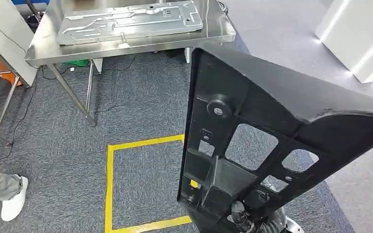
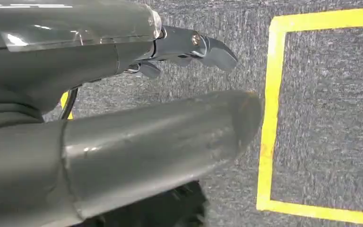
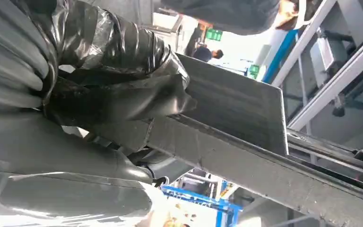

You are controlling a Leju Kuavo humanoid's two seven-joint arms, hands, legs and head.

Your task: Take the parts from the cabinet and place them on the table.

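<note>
Holding a big black plastic part [image 1: 252, 141] up in the air, the right hand [image 3: 104, 94] has its fingers wrapped tight around the part's low end. The part blocks much of the floor in the head view. Beyond it stands a shiny metal table [image 1: 48, 48] with a flat silver metal part [image 1: 131, 22] lying on top. A yellow tape square [image 1: 109, 184] marks the grey carpet between. The left hand [image 2: 123, 137] hangs over the carpet with its fingers apart, holding nothing. A person's white shoe [image 1: 14, 201] is near the tape.
</note>
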